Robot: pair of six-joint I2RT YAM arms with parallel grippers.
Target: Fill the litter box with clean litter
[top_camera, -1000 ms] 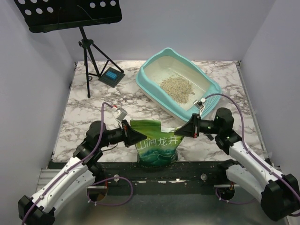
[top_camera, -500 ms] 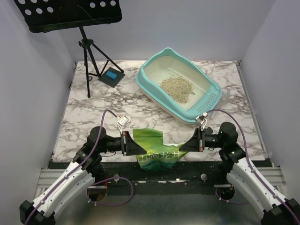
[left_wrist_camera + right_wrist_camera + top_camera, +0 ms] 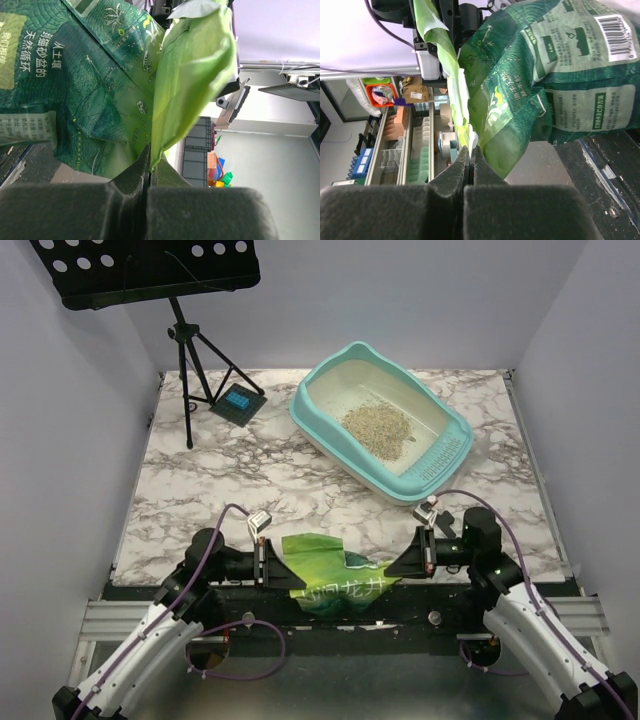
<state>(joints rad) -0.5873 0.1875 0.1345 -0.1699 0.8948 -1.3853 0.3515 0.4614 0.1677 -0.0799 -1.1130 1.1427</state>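
You had the left tool point(image 3: 286, 571) clamped on the left edge of the green foil bag point(image 3: 335, 580) and the right tool point(image 3: 390, 567) clamped on its right edge. In both wrist views the jaws were pressed together on a thin fold of the bag's light-green lining. The bag sagged between them at the bottom centre of the overhead frame, on the near edge of the marble worktop point(image 3: 200, 490), its printed face up. The turquoise litter box point(image 3: 325, 432) sat at an angle in the upper right of that frame, well apart from the bag. The clean litter point(image 3: 378, 426) lay as a loose tan pile on its off-white floor. A black tripod stand point(image 3: 186, 340) stood at the upper left.
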